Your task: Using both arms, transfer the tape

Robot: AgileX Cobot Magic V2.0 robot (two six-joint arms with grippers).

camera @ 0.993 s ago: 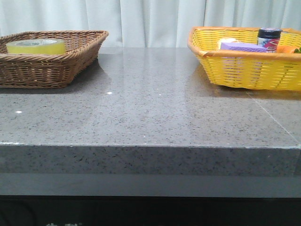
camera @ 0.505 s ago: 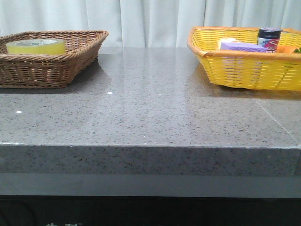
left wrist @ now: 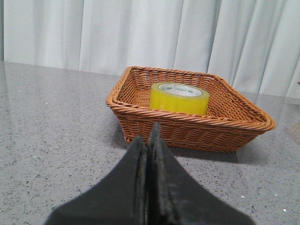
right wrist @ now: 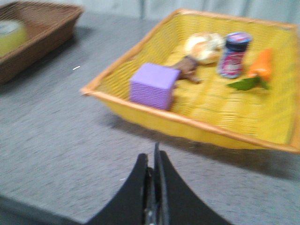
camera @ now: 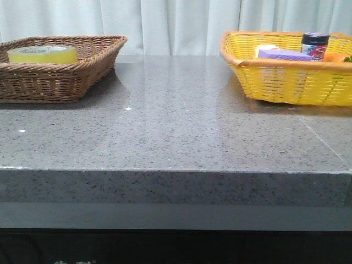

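Item: tape, a squat roll of translucent yellow film on a white core with green print. It is lying flat inside the brown wicker basket, untouched.

Left gripper: I am seeing its black fingers pressed together, holding nothing, hanging over the surface just in front of the brown wicker basket.

Right gripper: also closed and empty, pointing at the yellow basket, well apart from the brown wicker basket.

Yellow basket contents, for reference: purple sponge block, a small jar, an orange carrot-like piece, a pale bun-shaped thing, a small brown item I cannot identify.

Step in hand, as I am judging it: reaching for the roll with the left arm. I am planning to spread the fingers before crossing the woven rim, coming down from above so the rim is cleared, and gripping across the roll's wall through the core, since the smooth film is likely slippery.

Surface: grey speckled stone, polished, reflecting light.
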